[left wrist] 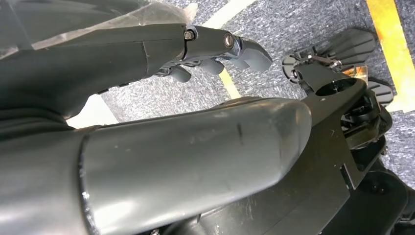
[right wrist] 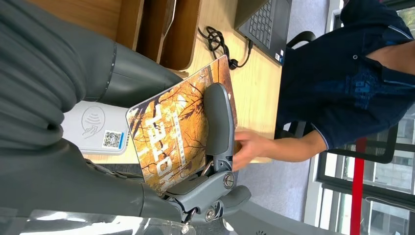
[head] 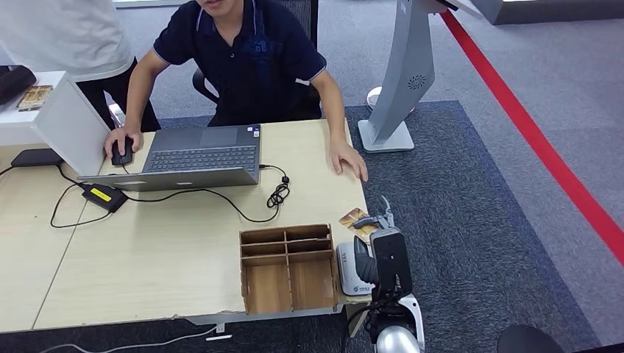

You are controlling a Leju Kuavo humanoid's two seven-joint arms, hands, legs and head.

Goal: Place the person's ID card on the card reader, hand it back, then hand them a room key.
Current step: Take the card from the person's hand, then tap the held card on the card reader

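The right hand (right wrist: 195,161) holds a flat card with an orange autumn-tree print and white "HOTEL" letters (right wrist: 181,132); its fingers (right wrist: 219,122) are grasping the card, one lying across the printed face. This looks like the room key, not an ID card. In the head view the card (head: 355,219) is raised at the right edge of the light wooden surface (head: 147,257), just above the white card reader (head: 347,273). In the right wrist view the white card reader with a QR sticker (right wrist: 100,129) lies behind the card and apart from it.

The person's hand (head: 347,158) rests flat on the surface, near the card but not touching it.

I judge that the ID steps are probably done, because no ID card is visible on the reader, and that the last step is now in progress. What is left: to bring the card to the person and release it.

The left hand (left wrist: 215,54) hangs over grey carpet, with its fingers bent loosely and holding nothing, as far as I can see.

The brown wooden compartment box (head: 288,268) stands beside the reader.
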